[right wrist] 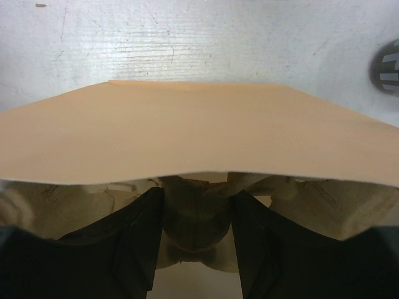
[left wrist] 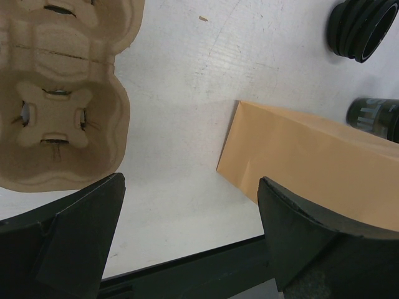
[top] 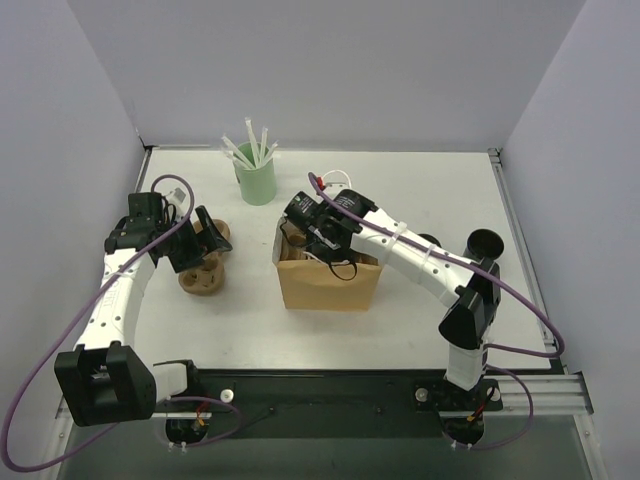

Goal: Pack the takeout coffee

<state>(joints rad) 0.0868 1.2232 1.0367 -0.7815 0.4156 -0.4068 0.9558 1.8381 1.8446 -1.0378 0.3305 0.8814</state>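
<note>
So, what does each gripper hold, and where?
The left gripper is open, holding nothing; the right gripper is opening astride the middle post of the carrier in the bag, letting it go.

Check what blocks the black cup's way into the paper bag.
The right pincer sits in the bag's mouth, astride a pulp carrier inside. The cup sits off to the bag's right.
</note>
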